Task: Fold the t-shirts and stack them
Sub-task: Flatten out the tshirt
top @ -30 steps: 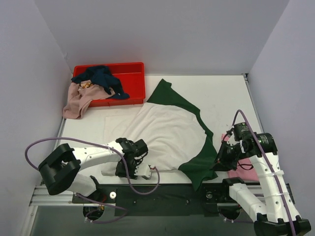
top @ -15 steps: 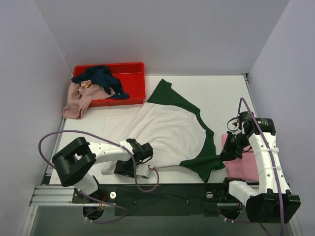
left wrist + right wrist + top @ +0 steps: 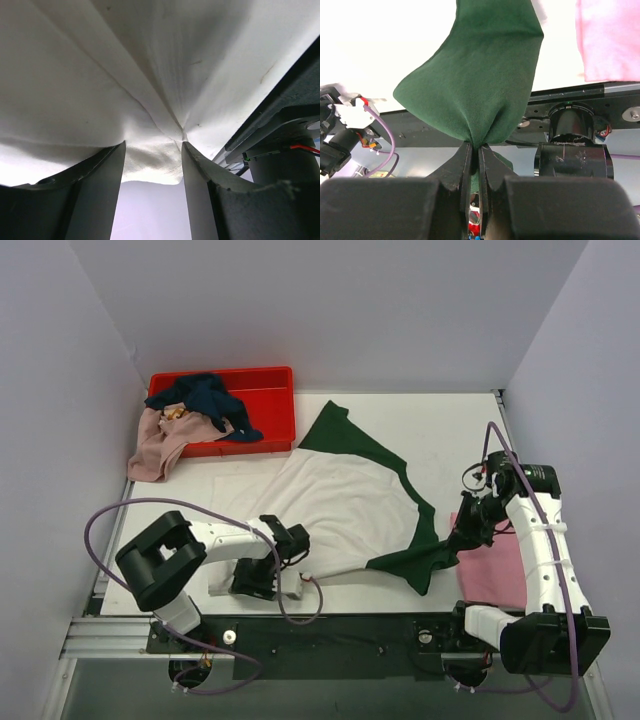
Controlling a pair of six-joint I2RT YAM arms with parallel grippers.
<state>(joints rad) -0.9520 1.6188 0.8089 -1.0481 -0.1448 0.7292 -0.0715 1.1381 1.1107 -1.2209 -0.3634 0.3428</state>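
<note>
The white t-shirt (image 3: 335, 505) with dark green sleeves lies spread in the middle of the table. My right gripper (image 3: 464, 539) is shut on its near green sleeve (image 3: 420, 560) and holds it lifted and drawn to the right; the wrist view shows the green cloth (image 3: 475, 75) pinched between the shut jaws of that gripper (image 3: 476, 146). My left gripper (image 3: 252, 585) sits at the shirt's near left hem. Its fingers (image 3: 107, 170) stand apart, with the white hem (image 3: 150, 162) lying between them. A bright pink t-shirt (image 3: 497, 570) lies flat at the near right.
A red crate (image 3: 270, 400) at the back left holds a navy t-shirt (image 3: 205, 398) and a dusty pink one (image 3: 160, 445) that hangs over its side. Grey walls close in the table. The black base rail (image 3: 350, 640) runs along the near edge.
My right gripper has moved toward the far side and slightly to the right with the green sleeve, uncovering more of the pink shirt. My left gripper has shifted slightly at the hem.
</note>
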